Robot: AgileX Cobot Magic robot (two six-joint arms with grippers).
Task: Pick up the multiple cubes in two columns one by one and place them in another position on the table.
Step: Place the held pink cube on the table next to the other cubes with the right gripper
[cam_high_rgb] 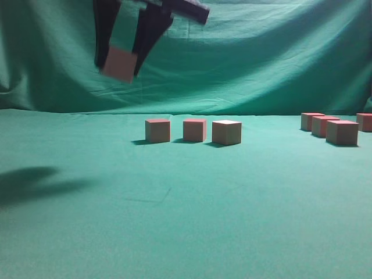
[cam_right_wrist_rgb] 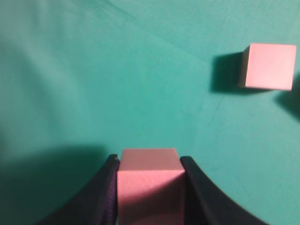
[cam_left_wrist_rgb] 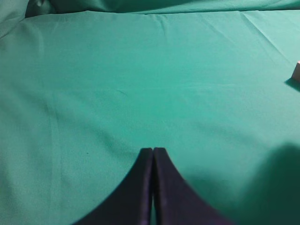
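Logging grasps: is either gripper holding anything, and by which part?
The right gripper holds one cube by two opposite side faces, lifted above the table. The left gripper holds nothing.

dim light, wrinkled green cloth backdrop (cam_high_rgb: pixel 261 58) behind.

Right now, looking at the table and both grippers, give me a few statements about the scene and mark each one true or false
1. The right gripper holds a cube between its fingers. True.
2. That held cube rests on the table. False: in the exterior view it hangs high above the cloth, in front of the backdrop.
3. The left gripper is wide open. False: its fingers are pressed together with nothing between them.
4. Three cubes stand in a row near the middle of the table. True.
5. The cubes at the right are stacked on each other. False: each sits directly on the cloth.
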